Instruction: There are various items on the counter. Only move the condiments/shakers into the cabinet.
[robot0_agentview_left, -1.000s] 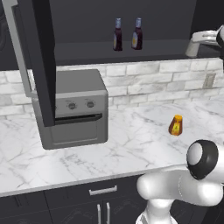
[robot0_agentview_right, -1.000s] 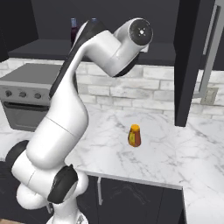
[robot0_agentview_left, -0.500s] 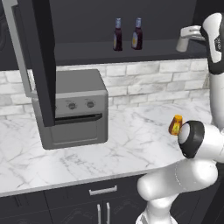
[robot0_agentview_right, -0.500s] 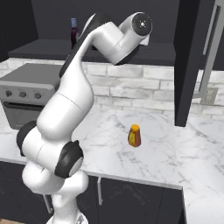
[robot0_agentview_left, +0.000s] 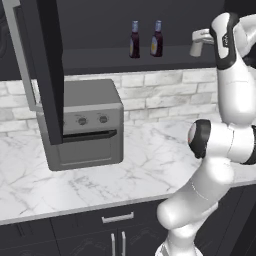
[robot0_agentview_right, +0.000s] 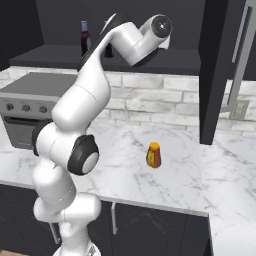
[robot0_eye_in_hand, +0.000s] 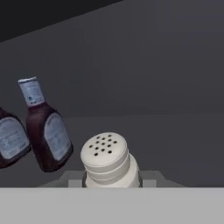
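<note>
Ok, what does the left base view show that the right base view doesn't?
Left base view: the pale shaker up at shelf height, and two dark bottles side by side on the cabinet shelf. Right base view: the orange rounded thing standing on the counter, and a wall outlet. Both: the arm, the toaster oven, the counter, the shelf and one of the bottles.

Glossy veined marble counter (robot0_agentview_left: 150, 160), matt grey toaster oven (robot0_agentview_left: 85, 125), smooth pale shaker (robot0_eye_in_hand: 107, 159)

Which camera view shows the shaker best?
The hand view: the shaker sits close up, its perforated top clear, with the gripper shut on it. The left base view shows it small at the cabinet shelf.
</note>
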